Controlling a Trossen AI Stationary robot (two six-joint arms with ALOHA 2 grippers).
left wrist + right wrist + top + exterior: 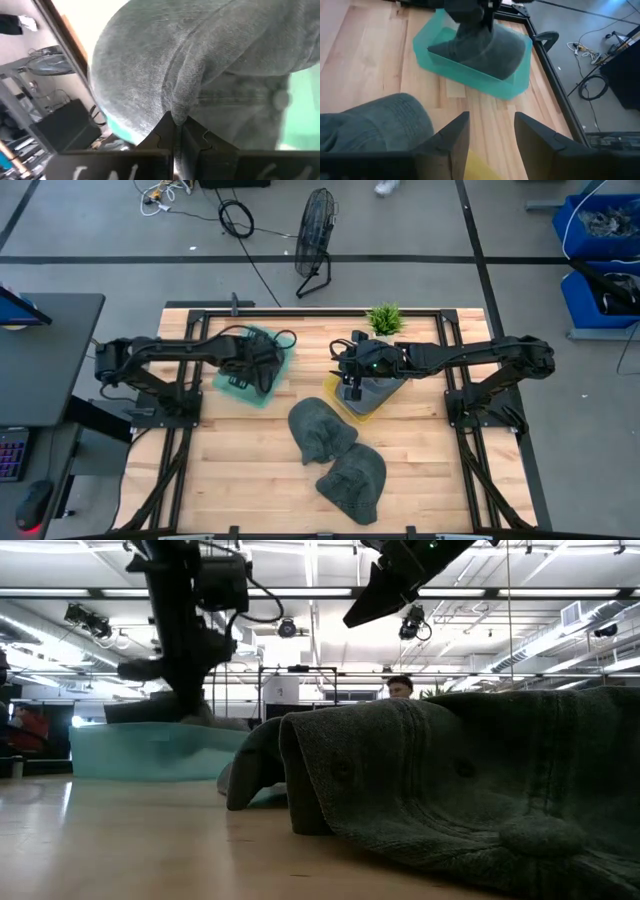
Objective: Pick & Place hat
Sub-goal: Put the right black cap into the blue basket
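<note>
Several grey-green caps are in view. One cap [492,47] sits inside the teal bin [470,77] near the table's far left, and my left gripper [177,131] is shut on it from above. My right gripper [491,117] hangs open above the yellow bin [338,392], which holds another cap [382,390]. That bin's rim also shows in the right wrist view [370,125]. Two more caps [320,428] [355,480] lie on the table's middle and near part, crowns up and touching each other. My left gripper pinches a raised fold of the cap's crown cloth [181,107] between its two shut fingers, off to the side of the top button [280,97]. The fingers come from above, pointing down. The cap lies in the teal bin [232,385], its crown bulging over the rim.
A small green plant [385,318] stands at the far edge behind the yellow bin. Bare wood lies to the left and right of the two loose caps. In the low view the nearest cap [470,780] blocks most of the table. A fan [315,240] and cables sit on the floor beyond.
</note>
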